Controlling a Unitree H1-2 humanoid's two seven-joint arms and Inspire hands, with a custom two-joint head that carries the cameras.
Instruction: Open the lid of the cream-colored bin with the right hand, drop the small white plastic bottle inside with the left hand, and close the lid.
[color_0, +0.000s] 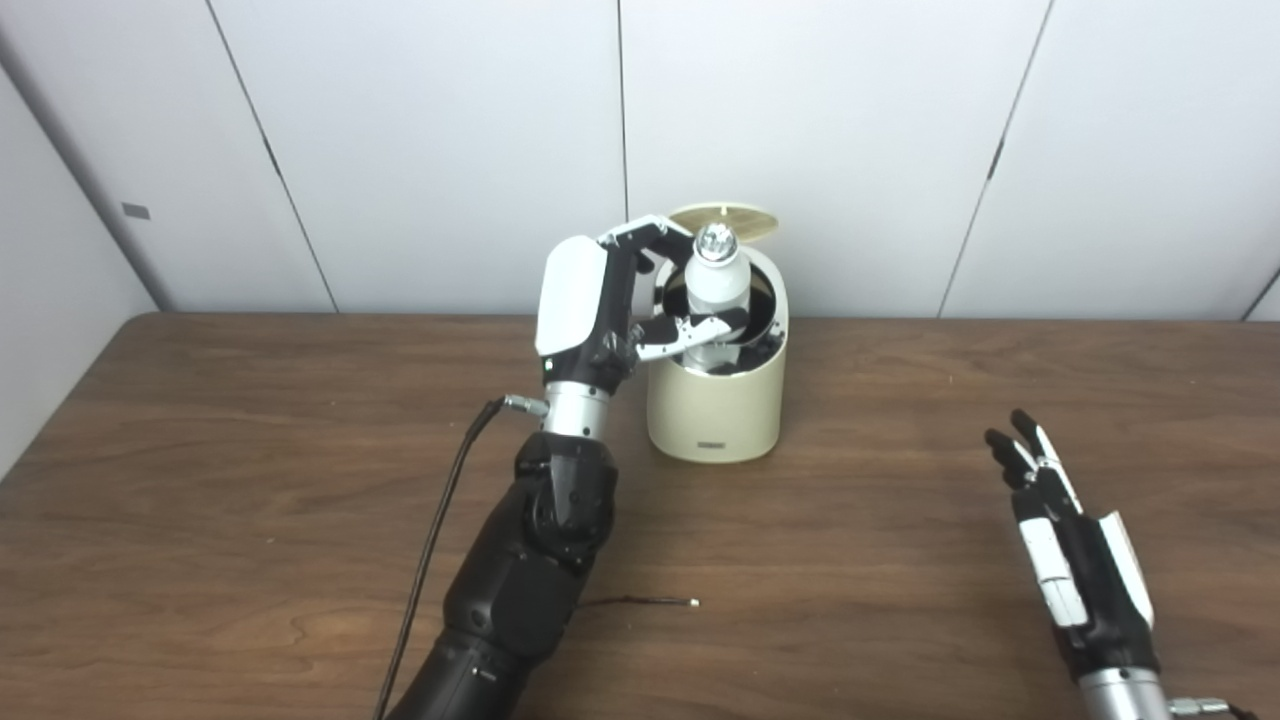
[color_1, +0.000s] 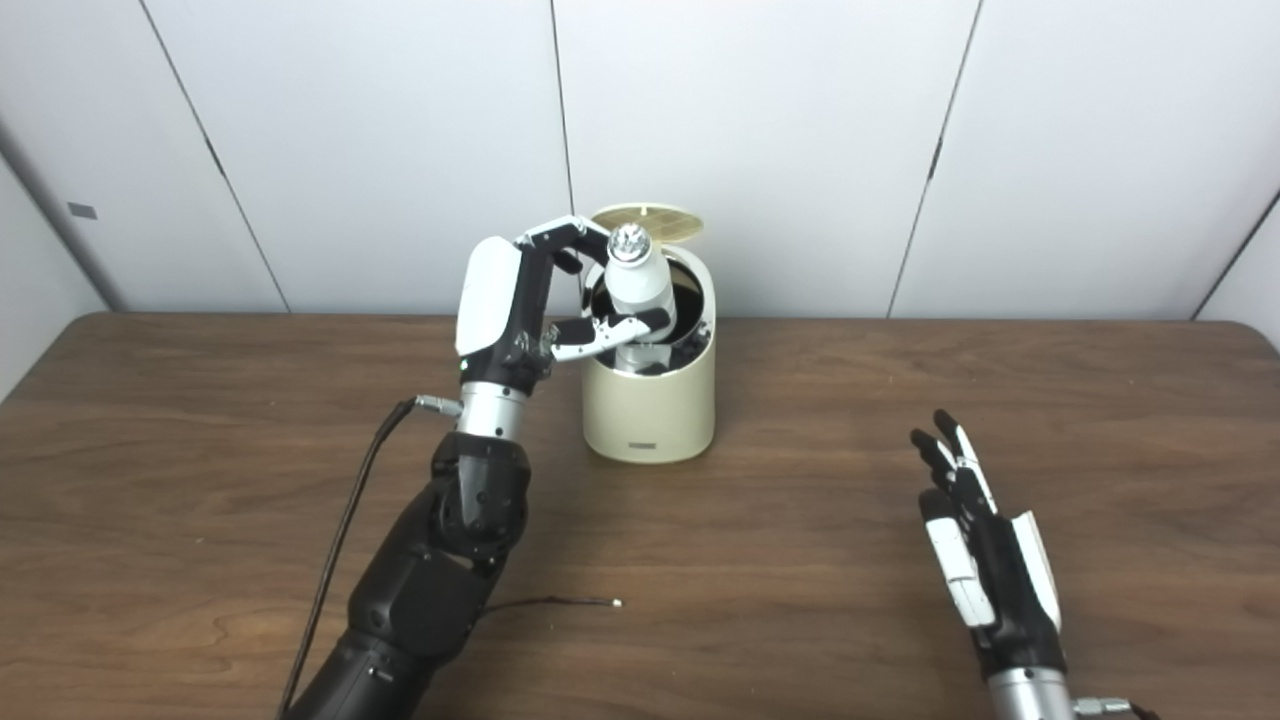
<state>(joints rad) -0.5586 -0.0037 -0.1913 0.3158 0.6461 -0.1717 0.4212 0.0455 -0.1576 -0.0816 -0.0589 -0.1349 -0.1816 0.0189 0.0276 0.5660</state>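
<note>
One small white plastic bottle (color_0: 717, 280), smooth and rounded with a shiny silvery cap, stands upright in the mouth of the bin, its lower part already down inside the dark interior and its top still above the rim. The left hand (color_0: 610, 305) is clasped around it, fingers curled over the far side and thumb across the front. There is one cream-colored bin (color_0: 715, 400), a squat matte cylinder with rounded edges; its round lid (color_0: 725, 217) is tipped up at the back. What else lies inside I cannot tell. The right hand (color_1: 975, 545) holds nothing, fingers straight and slightly spread, well apart from the bin above the brown wood-grain surface (color_0: 250, 500). One thin black cable (color_0: 640, 601) lies near the left forearm
</note>
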